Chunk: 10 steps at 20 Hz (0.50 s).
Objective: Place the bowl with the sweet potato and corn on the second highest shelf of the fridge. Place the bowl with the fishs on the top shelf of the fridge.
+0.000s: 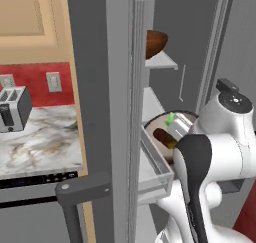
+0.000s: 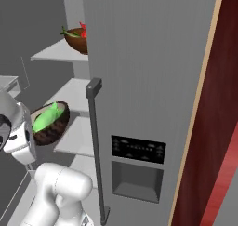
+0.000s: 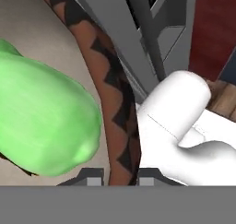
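The small dark brown bowl (image 2: 52,126) hangs tilted in the fridge opening, beside the lower pale shelves. Inside it lie the lime-green corn (image 2: 45,119) and the brown sweet potato (image 1: 164,137). My gripper (image 3: 120,179) is shut on this bowl's patterned rim (image 3: 115,112), with the corn (image 3: 41,126) close on one side. The wide reddish-brown bowl (image 2: 76,39) rests on the top shelf (image 2: 53,52), holding a red fish (image 2: 82,30) and a green fish (image 2: 69,33). In the left base view the same wide bowl (image 1: 156,43) shows past the door edge.
The thick grey fridge door (image 2: 148,81) with its bar handle (image 2: 95,146) stands open on the left. The second shelf (image 2: 73,96) lies below the top one. A clear drawer (image 1: 157,169) juts out low. A toaster (image 1: 12,108) sits on the marble counter (image 1: 40,142).
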Tool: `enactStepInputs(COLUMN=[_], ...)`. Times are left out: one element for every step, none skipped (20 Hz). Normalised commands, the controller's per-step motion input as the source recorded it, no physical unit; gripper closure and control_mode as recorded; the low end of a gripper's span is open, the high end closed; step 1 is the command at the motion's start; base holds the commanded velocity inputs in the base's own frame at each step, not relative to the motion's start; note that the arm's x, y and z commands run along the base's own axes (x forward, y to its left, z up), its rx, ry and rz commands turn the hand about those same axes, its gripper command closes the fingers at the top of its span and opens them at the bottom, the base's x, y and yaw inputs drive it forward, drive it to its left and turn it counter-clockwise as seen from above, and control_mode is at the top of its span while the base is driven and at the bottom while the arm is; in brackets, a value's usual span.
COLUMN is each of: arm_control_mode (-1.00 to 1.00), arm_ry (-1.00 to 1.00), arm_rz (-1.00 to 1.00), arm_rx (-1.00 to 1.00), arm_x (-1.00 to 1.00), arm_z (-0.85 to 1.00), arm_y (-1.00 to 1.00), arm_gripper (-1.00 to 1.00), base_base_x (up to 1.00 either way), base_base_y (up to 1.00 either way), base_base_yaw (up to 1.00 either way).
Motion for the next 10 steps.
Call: enactStepInputs(arm_control_mode=[-1.00,-1.00,-1.00,-1.00,-1.00,-1.00,-1.00,-1.00,-1.00,-1.00], arm_ry=[-0.13,-0.12,-0.12,-0.09,-0.09,-0.09,-0.08,-0.09,-0.08,-0.05], arm_rz=[0.00,0.00,0.00,0.00,0.00,0.00,0.00,0.00,0.00,0.00], arm_rx=[0.06,0.09,0.11,0.14,0.16,0.16,0.19,0.19,0.20,0.17], arm_x=[0.94,0.86,0.75,0.67,0.66,0.70,0.71,0.69,0.66,0.71], arm_z=[0.00,0.00,0.00,0.00,0.00,0.00,0.00,0.00,0.00,0.00], arm_y=[0.25,0.10,0.02,0.00,0.00,0.02,0.01,0.01,0.00,0.00], arm_gripper=[1.00,1.00,1.00,1.00,1.00,1.00,1.00,1.00,1.00,1.00], base_base_x=[0.00,0.00,0.00,0.00,0.00,0.00,0.00,0.00,0.00,0.00], base_base_y=[0.00,0.00,0.00,0.00,0.00,0.00,0.00,0.00,0.00,0.00], base_base_yaw=[0.00,0.00,0.00,0.00,0.00,0.00,0.00,0.00,0.00,0.00])
